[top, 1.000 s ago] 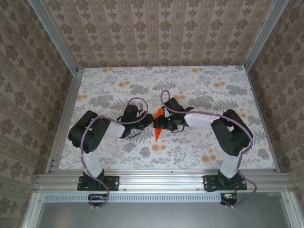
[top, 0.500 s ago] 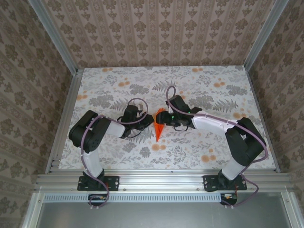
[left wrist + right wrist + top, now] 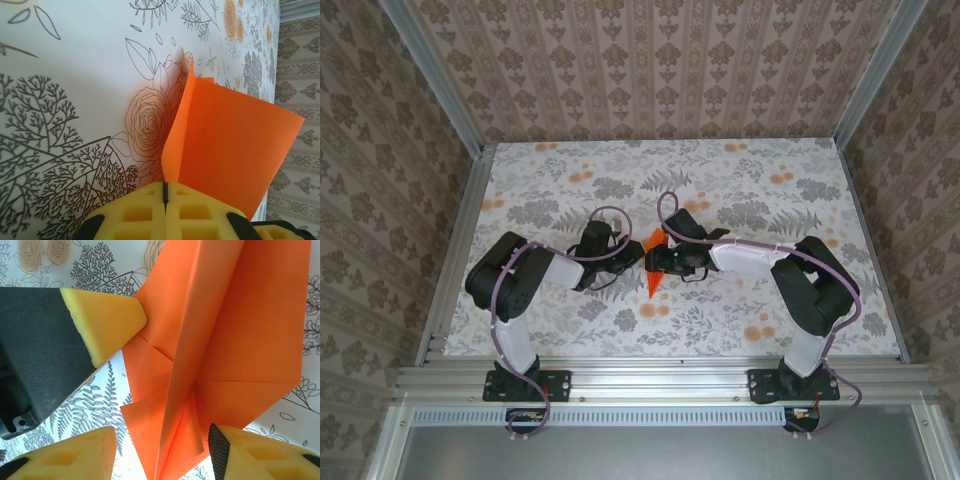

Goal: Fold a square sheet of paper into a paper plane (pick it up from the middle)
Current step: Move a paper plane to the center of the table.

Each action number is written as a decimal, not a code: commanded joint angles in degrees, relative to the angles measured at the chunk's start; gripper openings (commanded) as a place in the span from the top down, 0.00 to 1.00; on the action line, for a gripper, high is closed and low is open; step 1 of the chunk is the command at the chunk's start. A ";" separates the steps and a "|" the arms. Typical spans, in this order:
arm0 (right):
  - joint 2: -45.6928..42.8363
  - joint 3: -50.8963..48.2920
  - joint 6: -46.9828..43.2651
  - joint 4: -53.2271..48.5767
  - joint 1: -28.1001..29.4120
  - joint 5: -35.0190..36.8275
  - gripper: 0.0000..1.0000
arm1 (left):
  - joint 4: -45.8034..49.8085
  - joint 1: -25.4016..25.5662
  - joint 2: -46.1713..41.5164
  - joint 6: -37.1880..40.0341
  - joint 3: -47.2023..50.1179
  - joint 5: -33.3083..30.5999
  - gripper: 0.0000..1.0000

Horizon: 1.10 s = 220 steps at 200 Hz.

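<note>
The paper plane is bright orange paper folded into a pointed dart, held just above the floral table at its middle, nose toward the near edge. My left gripper is shut on its left flap; in the left wrist view the yellow fingers meet with the paper plane rising from the seam. My right gripper is open and straddles the folded layers of the paper plane. Its right pad is at the paper's edge. The left gripper's fingertip presses the paper from the left.
The table is covered with a grey-and-orange flower print. Metal rails run along its near edge and sides, and patterned walls close in the back and both sides. Both arms meet near the table's middle.
The right arm drew back to the right half a second ago and has come back left onto the paper. The left gripper and the paper have stayed put.
</note>
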<state>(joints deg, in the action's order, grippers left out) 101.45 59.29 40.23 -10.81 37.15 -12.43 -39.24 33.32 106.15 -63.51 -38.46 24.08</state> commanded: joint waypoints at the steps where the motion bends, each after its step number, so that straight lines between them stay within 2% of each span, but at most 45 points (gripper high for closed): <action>1: 1.30 1.95 -0.62 -0.67 0.47 -1.23 0.49 | -0.65 0.08 0.94 -1.49 -1.45 1.04 0.96; 32: 2.33 2.24 -0.23 -0.46 0.64 -1.70 0.51 | -1.61 0.17 1.35 -2.19 -1.19 1.16 0.96; 80: 3.17 2.61 1.47 0.14 1.48 -1.73 0.47 | -2.24 0.25 1.43 -2.50 -1.09 1.40 0.96; 127: 4.36 3.63 2.83 -2.56 1.79 1.61 0.44 | -2.24 0.25 1.25 -2.50 -1.01 1.41 0.96; 183: 5.95 5.20 2.84 -5.52 1.81 3.80 0.46 | -2.48 0.26 1.13 -2.50 -0.87 1.59 0.96; 220: 5.58 4.95 3.43 -5.25 1.83 4.12 0.55 | -1.98 0.25 1.05 -2.24 -0.91 1.32 0.96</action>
<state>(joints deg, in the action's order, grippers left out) 106.69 63.29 42.57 -14.15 38.57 -10.20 -40.36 33.34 107.00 -64.97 -38.68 24.49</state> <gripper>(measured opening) 0.468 0.047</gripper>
